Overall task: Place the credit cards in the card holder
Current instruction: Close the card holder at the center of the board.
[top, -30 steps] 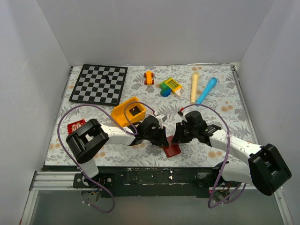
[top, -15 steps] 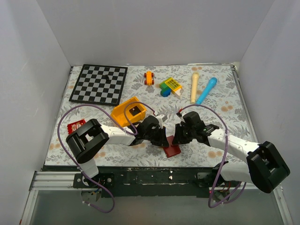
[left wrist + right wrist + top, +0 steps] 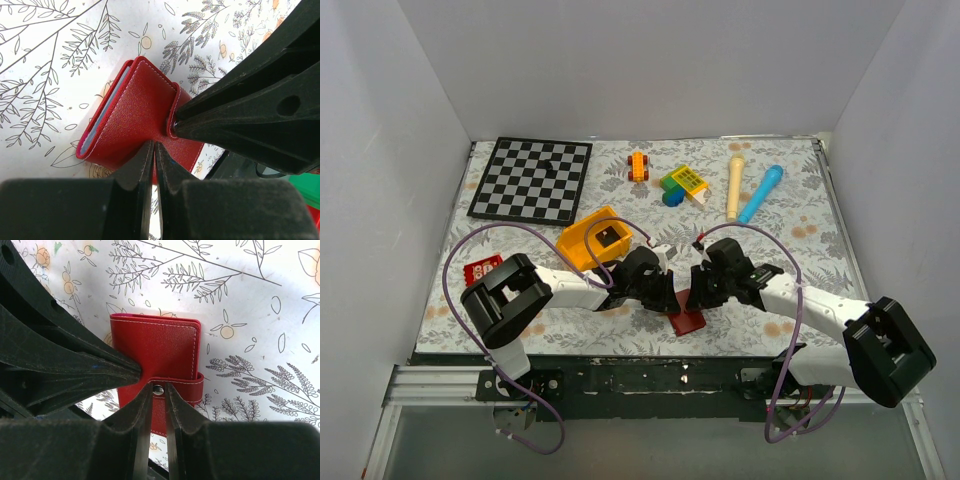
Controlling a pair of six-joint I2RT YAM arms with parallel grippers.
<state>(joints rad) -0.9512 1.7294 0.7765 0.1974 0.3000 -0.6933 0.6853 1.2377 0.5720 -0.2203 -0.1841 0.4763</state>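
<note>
We locate the card holder [image 3: 688, 320] lying flat on the floral table [image 3: 800, 200], close to the near edge and directly beneath the point where the two arms meet. It is folded shut. The snap tab [image 3: 184, 388] wraps over one long edge, and a pale blue lining shows along the open side in the left wrist view. The left gripper [image 3: 154, 146] has its fingers drawn together with only a hairline gap. Its tips sit over the face of the red cover, just beside the tab, and we see nothing between them. The right gripper [image 3: 156, 386] comes in from the opposite side, its fingers narrowly apart and straddling the metal stud [image 3: 158, 389] at the end of the tab. The tips are down at the leather, but we cannot tell whether they clamp the tab or merely bracket it. The tips of the two grippers lie very near each other over the tab. A yellow bin [image 3: 578, 243] stands just behind the left arm, and a checkerboard [image 3: 532, 178] lies at the far left.
</note>
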